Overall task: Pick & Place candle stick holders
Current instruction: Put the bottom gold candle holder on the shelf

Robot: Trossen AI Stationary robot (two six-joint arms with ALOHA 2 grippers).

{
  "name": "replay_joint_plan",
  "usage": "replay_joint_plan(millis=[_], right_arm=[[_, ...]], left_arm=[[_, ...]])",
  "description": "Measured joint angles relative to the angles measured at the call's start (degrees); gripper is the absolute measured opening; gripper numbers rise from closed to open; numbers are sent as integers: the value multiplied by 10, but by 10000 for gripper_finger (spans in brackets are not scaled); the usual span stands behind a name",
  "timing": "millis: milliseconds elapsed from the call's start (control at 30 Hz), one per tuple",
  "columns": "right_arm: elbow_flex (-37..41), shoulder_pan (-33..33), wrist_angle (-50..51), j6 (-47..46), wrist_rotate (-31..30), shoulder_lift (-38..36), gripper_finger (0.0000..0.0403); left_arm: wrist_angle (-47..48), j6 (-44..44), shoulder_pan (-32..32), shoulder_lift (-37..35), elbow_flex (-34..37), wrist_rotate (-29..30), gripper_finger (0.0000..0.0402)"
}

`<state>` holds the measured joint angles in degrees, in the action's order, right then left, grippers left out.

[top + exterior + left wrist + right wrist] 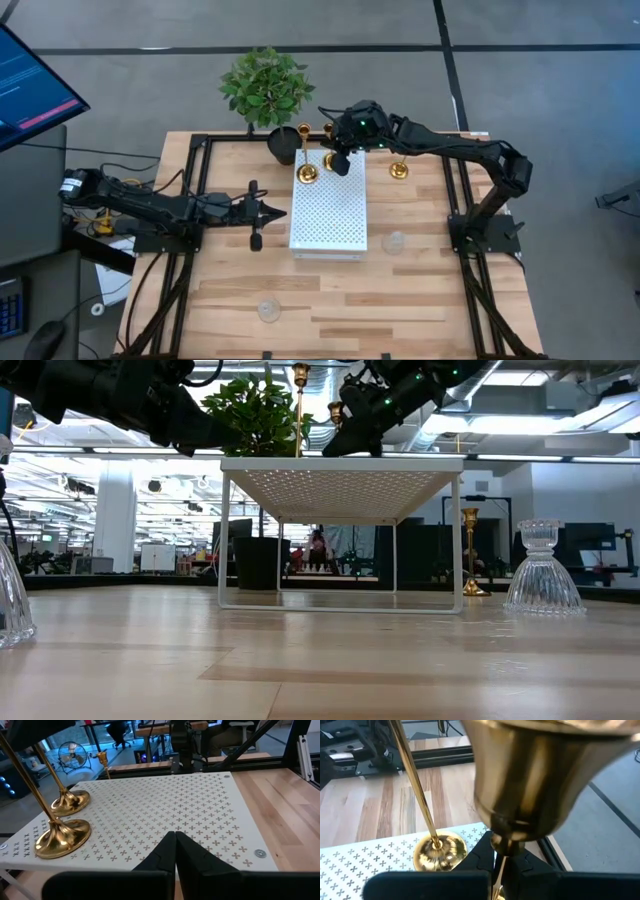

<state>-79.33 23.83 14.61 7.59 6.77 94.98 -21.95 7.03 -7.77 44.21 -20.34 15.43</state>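
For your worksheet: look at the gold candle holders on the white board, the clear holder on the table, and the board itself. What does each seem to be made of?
Gold candle holder: probably polished brass or gold-plated metal, since it mirrors its surroundings. Clear holder: apparently pressed glass, transparent with ribbed facets, though clear plastic is possible. White board: likely painted sheet metal, matte and punched with small cross-shaped holes.

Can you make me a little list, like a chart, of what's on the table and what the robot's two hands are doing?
white perforated board: middle of the table, on legs
gold holders on board: two, a tall one and a second gold holder beside it
right gripper: over the board's far end, shut on that second holder's stem
third gold holder: on the wood, right of the board
glass holders: one right of the board, one near the front edge
left gripper: shut, empty, at the board's left edge
plant: on the table, at the back edge
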Motion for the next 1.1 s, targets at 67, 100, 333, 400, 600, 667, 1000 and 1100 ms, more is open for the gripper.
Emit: replay_joint_plan(millis=[67, 100, 333, 400, 600, 667, 1000, 1100], right_arm=[[0, 0, 0, -4, 5, 0, 0], [0, 0, 0, -9, 7, 0, 0], [0, 0, -9, -16, 8, 0, 0], [0, 0, -14, -18, 8, 0, 0], [0, -1, -19, -23, 9, 0, 0], [0, -1, -19, -23, 9, 0, 0], [0, -1, -18, -31, 12, 0, 4], [0, -1, -14, -31, 12, 0, 3]], left_arm=[[0, 0, 0, 0, 0, 0, 7], [0, 0, 0, 0, 0, 0, 7], [0, 0, 0, 0, 0, 0, 7], [0, 0, 0, 0, 0, 0, 7], [0, 0, 0, 0, 0, 0, 7], [0, 0, 0, 0, 0, 0, 7], [0, 0, 0, 0, 0, 0, 7], [0, 0, 0, 0, 0, 0, 7]])
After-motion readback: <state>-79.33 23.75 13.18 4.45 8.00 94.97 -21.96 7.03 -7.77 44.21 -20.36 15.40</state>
